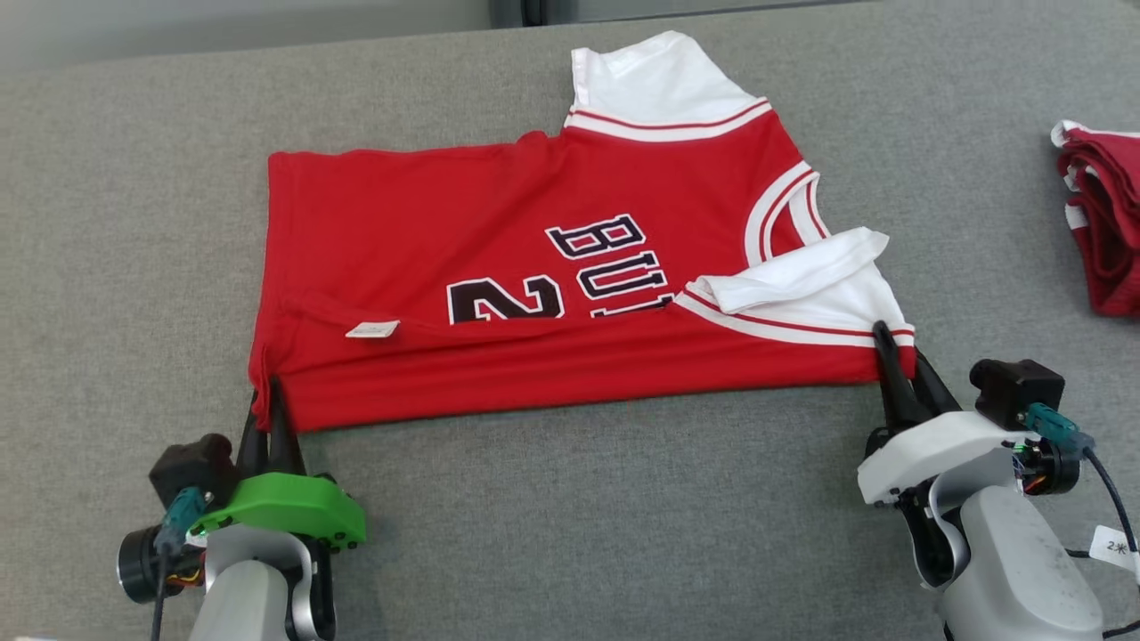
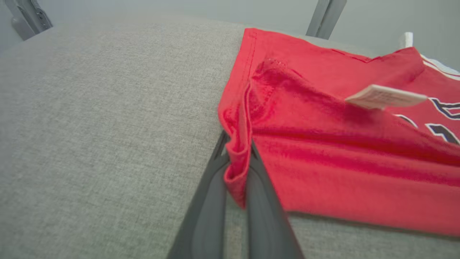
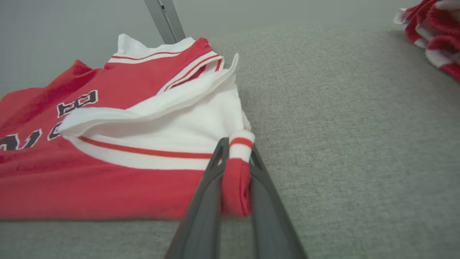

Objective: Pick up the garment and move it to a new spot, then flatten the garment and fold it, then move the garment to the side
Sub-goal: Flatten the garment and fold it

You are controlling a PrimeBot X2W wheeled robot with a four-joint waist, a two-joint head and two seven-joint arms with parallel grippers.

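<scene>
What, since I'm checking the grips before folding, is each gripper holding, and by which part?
Both hold the red jersey: left gripper pinches its near hem corner, right gripper its near corner at the white sleeve.

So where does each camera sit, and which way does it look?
Head view: on the robot's head, looking forward and down at the jersey on the table; left gripper and right gripper show below.
Left wrist view: on the left wrist, looking along its fingers at the pinched hem corner.
Right wrist view: on the right wrist, looking along its fingers at the pinched sleeve edge.
Shared: head and right wrist views both show the clothes pile.
</scene>
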